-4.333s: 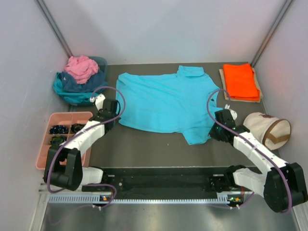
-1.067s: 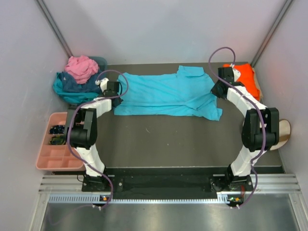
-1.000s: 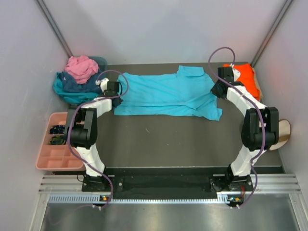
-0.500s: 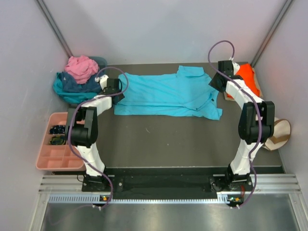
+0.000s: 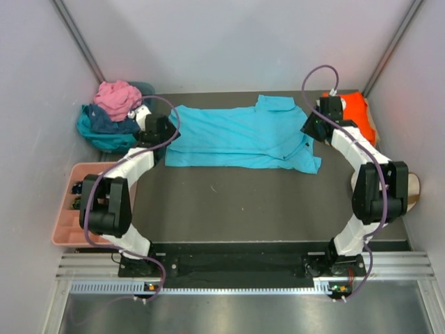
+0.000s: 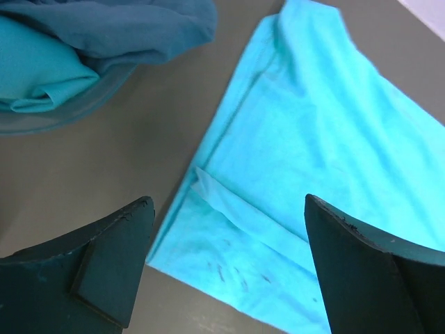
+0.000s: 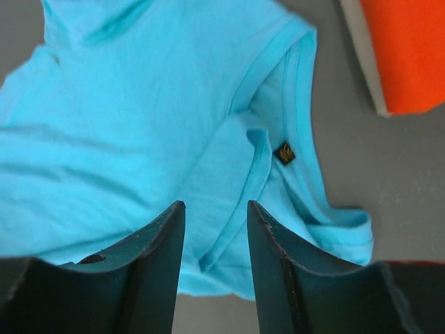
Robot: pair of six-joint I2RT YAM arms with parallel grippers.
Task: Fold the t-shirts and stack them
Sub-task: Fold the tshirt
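Both ends of the folded turquoise t-shirt (image 5: 240, 136) lie on the bench (image 5: 243, 202); left hand (image 6: 226, 202) gapes wide, right hand (image 7: 215, 205) narrowly parted, each empty.

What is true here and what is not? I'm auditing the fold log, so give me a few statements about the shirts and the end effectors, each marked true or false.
1. The left end effector is open, with nothing between its fingers. True.
2. The orange shirt lies on top of the turquoise shirt. False: it lies folded on its own at the far right, apart from the turquoise one.
3. The pink shirt tops the pile of shirts at the far left. True.
4. The right end effector grips the orange shirt. False: it is open above the sleeve end of the turquoise shirt and holds nothing.
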